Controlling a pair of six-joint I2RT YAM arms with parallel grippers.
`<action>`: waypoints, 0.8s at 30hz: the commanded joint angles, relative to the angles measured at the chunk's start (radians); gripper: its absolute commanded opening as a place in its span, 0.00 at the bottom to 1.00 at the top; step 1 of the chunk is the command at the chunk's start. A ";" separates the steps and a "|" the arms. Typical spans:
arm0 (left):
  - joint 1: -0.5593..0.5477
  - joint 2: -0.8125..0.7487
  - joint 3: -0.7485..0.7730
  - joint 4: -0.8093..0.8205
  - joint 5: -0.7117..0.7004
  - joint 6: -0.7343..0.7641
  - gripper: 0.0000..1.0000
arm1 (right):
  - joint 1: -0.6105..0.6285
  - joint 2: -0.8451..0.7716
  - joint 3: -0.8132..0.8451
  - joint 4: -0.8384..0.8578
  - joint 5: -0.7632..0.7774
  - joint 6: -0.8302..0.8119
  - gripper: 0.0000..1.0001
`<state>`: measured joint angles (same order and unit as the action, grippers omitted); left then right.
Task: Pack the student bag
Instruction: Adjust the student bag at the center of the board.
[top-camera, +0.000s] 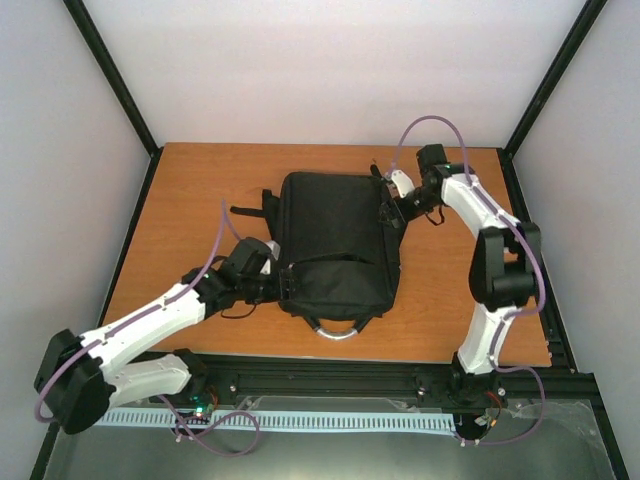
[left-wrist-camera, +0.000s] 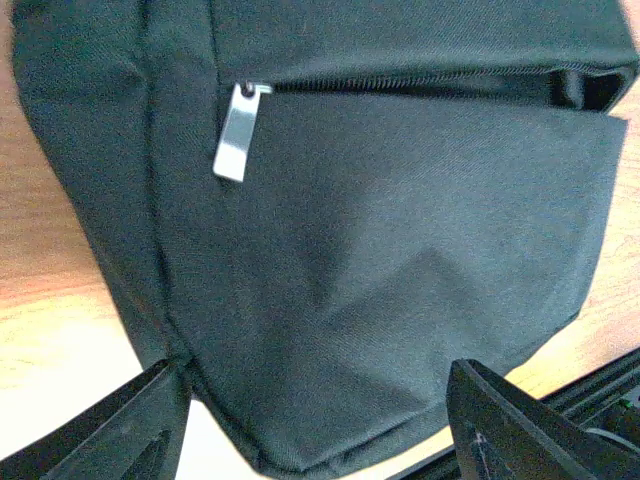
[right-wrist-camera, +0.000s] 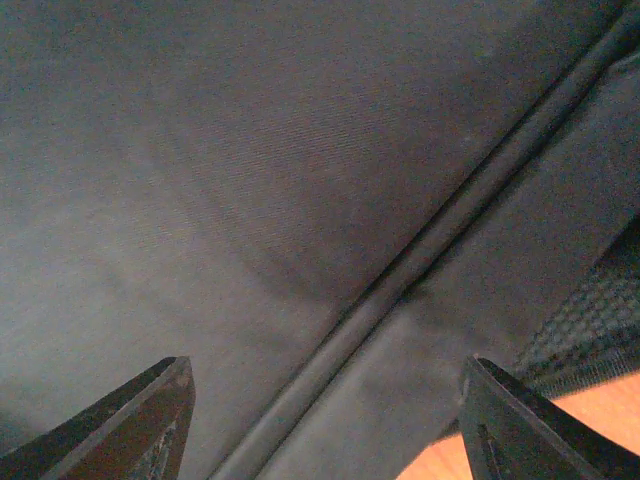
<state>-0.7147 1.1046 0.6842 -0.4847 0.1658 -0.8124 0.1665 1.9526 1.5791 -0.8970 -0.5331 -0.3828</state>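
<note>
The student bag (top-camera: 335, 245), a large black backpack with a pale grey loop handle (top-camera: 338, 330) at its near end, lies flat in the middle of the wooden table. My left gripper (top-camera: 283, 283) is open at the bag's near left side, its fingers apart around the front pocket corner (left-wrist-camera: 330, 340). A silver zip pull (left-wrist-camera: 236, 132) sits at the left end of the pocket zip. My right gripper (top-camera: 393, 212) is open at the bag's far right edge, with black fabric and a seam (right-wrist-camera: 420, 270) filling its view.
The wooden table (top-camera: 200, 190) has a black frame rail (top-camera: 330, 375) along its near edge. A black strap (top-camera: 250, 210) sticks out at the bag's far left. White walls enclose the table.
</note>
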 joint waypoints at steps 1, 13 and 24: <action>0.004 -0.058 0.107 -0.135 -0.114 0.035 0.73 | 0.015 -0.197 -0.127 0.026 0.024 -0.028 0.73; 0.109 0.093 0.117 -0.067 0.018 0.060 0.69 | 0.249 -0.528 -0.520 0.075 0.107 -0.151 0.52; 0.106 0.124 -0.002 0.092 0.190 0.030 0.61 | 0.217 -0.342 -0.510 0.118 0.140 -0.111 0.46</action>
<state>-0.6067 1.2263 0.7406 -0.5190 0.2317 -0.7769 0.4290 1.5360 1.0256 -0.8078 -0.3813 -0.5156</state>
